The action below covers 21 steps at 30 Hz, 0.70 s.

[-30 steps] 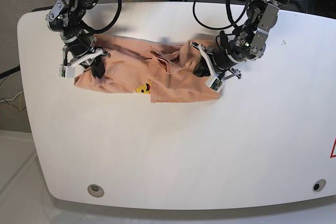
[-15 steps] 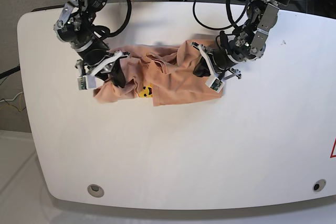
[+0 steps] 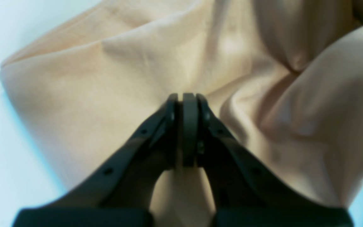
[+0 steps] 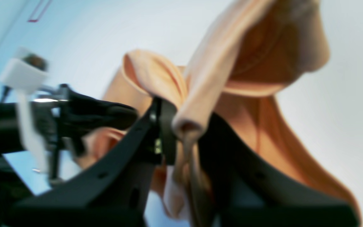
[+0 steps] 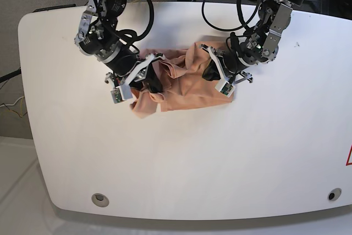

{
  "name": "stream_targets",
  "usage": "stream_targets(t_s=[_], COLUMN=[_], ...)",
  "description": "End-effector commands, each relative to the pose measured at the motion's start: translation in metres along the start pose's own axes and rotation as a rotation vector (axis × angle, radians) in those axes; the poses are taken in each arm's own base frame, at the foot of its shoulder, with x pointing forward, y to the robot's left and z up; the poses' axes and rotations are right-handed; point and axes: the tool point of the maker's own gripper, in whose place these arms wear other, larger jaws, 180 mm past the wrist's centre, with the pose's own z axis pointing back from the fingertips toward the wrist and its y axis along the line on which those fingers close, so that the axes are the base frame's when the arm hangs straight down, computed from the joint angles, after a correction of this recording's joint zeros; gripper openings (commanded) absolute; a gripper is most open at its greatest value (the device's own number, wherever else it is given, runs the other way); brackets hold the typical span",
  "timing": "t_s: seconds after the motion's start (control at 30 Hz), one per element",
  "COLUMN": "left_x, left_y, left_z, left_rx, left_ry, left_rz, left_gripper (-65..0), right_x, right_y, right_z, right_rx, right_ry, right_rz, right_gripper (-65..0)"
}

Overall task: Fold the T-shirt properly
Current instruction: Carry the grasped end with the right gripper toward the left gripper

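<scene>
The peach T-shirt (image 5: 187,83) lies bunched on the white table (image 5: 181,158), its left part folded over toward the middle. My right gripper (image 5: 149,83), on the base view's left, is shut on the shirt's lifted left edge; in the right wrist view its fingers (image 4: 165,132) pinch a rolled fold of the shirt (image 4: 206,75). My left gripper (image 5: 212,72), on the base view's right, is shut on the shirt's right part; the left wrist view shows its closed fingertips (image 3: 184,104) pressed into the cloth (image 3: 112,72). The yellow mark and the tag are hidden.
The table's left edge (image 5: 25,75) is near my right arm (image 5: 99,31). Black cables (image 5: 225,9) hang over the back of the table. Two round holes (image 5: 99,198) sit near the front edge. My left arm (image 4: 49,116) shows in the right wrist view.
My right gripper has carried the shirt's left edge to the right, toward the middle, folding it over the yellow mark. My left gripper has held still.
</scene>
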Motion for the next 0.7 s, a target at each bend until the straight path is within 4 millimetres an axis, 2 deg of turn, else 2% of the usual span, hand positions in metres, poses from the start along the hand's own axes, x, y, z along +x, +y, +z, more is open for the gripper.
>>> stream_targets(t_s=[0.0,0.37,0.6,0.67], left_x=[-0.011,-0.009,-0.008,-0.008], left_y=[0.008,0.002,0.002,0.002], left_z=[0.001,-0.002,-0.002,-0.002], left_rx=[0.033,0.023,0.021,0.021], left_ry=[0.061,0.052,0.051,0.051], left_rz=[-0.016,-0.004,-0.002,-0.002], left_gripper=[-62.4,-62.4,-62.4,-62.4], right_x=[0.026,0.037,0.027,0.018], right_y=[0.017,0.064,0.083,0.087], right_z=[-0.005,-0.029,-0.044,-0.05], right_rx=[0.051,0.168,0.225,0.243], right_ry=[-0.077,-0.065,-0.052,-0.045], right_rz=[0.025,0.053,0.027,0.003], right_gripper=[-65.0,-65.0,-65.0,-65.0])
